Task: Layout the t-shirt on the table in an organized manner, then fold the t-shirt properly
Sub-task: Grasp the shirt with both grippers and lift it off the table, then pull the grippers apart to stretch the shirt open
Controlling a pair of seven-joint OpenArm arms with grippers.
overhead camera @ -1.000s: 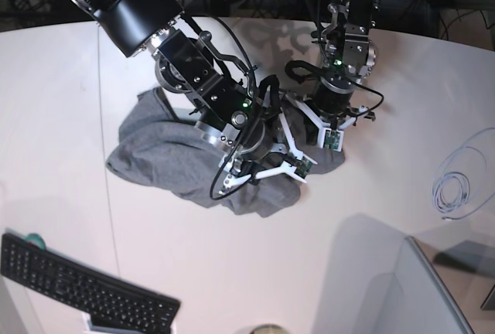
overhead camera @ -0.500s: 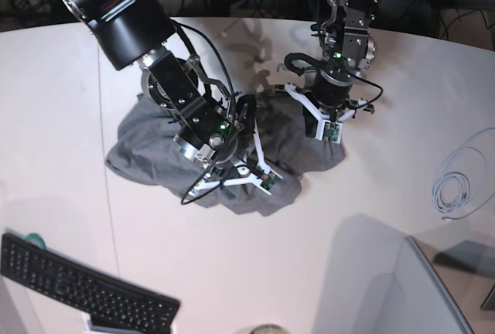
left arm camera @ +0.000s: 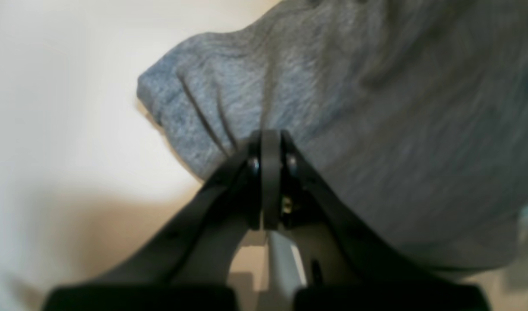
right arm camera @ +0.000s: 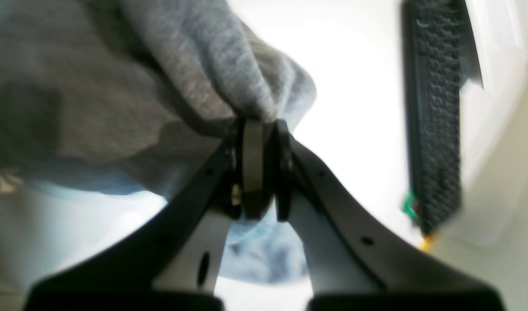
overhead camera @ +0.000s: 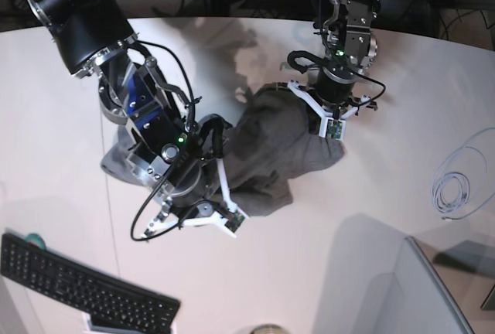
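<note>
The heather-grey t-shirt (overhead camera: 278,152) lies bunched on the white table (overhead camera: 371,195), stretched between my two grippers. My left gripper (overhead camera: 320,117) is at the shirt's far right end, and in the left wrist view this left gripper (left arm camera: 267,136) is shut on a fold of the t-shirt (left arm camera: 376,129). My right gripper (overhead camera: 203,214) is at the near left end. In the right wrist view the right gripper (right arm camera: 257,125) is shut on a pinched edge of the t-shirt (right arm camera: 203,65), lifted off the table (right arm camera: 354,108). Part of the shirt is hidden under the right arm.
A black keyboard (overhead camera: 85,287) lies at the front left and also shows as the keyboard (right arm camera: 436,121) at the right of the right wrist view. A coiled pale cable (overhead camera: 452,187) lies at the right. A grey slab (overhead camera: 402,287) fills the front right corner.
My right gripper closed on the shirt and moved toward the front left, dragging the fabric along. The left gripper barely moved, still holding its fold.
</note>
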